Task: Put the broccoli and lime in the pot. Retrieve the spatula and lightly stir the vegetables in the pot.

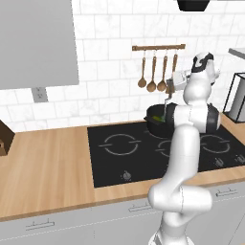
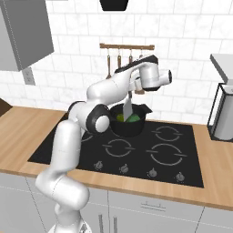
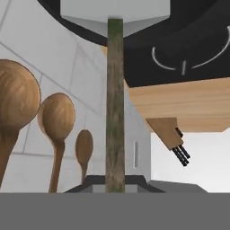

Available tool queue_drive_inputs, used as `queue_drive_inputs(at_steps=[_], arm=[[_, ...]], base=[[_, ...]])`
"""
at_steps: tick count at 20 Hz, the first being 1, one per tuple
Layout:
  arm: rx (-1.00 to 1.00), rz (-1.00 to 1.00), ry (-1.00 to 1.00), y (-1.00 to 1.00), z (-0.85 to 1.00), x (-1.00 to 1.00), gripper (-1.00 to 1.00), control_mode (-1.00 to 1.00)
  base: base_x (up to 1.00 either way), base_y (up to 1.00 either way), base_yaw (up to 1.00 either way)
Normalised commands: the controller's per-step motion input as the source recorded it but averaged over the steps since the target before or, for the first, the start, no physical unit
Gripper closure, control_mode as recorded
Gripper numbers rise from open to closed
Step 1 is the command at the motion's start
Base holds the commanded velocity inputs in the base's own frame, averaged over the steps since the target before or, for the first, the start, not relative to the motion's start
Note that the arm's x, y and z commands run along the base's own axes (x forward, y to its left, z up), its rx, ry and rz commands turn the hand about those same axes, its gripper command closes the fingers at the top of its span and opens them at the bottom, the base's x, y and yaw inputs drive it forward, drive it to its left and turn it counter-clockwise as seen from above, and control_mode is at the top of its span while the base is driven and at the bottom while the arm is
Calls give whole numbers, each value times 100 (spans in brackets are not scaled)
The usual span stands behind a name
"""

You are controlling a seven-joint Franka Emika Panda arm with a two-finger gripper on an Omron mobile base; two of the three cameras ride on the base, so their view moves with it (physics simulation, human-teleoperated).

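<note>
The black pot [image 2: 129, 126] stands on the back burner of the cooktop, and the arm hides its right side in the left base view [image 1: 154, 120]. Inside it lie the yellow-green lime [image 2: 120, 118] and, to its right, the dark-green broccoli [image 2: 135, 119]. My gripper [image 2: 132, 87] hangs above the pot, shut on the thin handle of the spatula [image 2: 127, 109]. The spatula's light-grey blade points down into the pot between the two vegetables. In the hand view the handle [image 3: 115, 103] runs up from my gripper [image 3: 115, 183] to the blade [image 3: 115, 13] over the pot's dark inside.
Several brown wooden spoons [image 1: 153, 76] hang on a wall rail just behind the gripper. The black cooktop [image 2: 123, 152] has knobs along its front edge. A knife block [image 1: 4, 139] sits far left. A wire-framed appliance [image 2: 223, 113] stands on the right counter.
</note>
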Motion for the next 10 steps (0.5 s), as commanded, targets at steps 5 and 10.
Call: queue_drive_inputs(at_steps=[5, 10], arm=[[0, 2, 0, 4, -7, 10, 100, -100], [0, 2, 0, 3, -20, 9, 100, -100]], base=[[0, 0, 0], [0, 0, 0]])
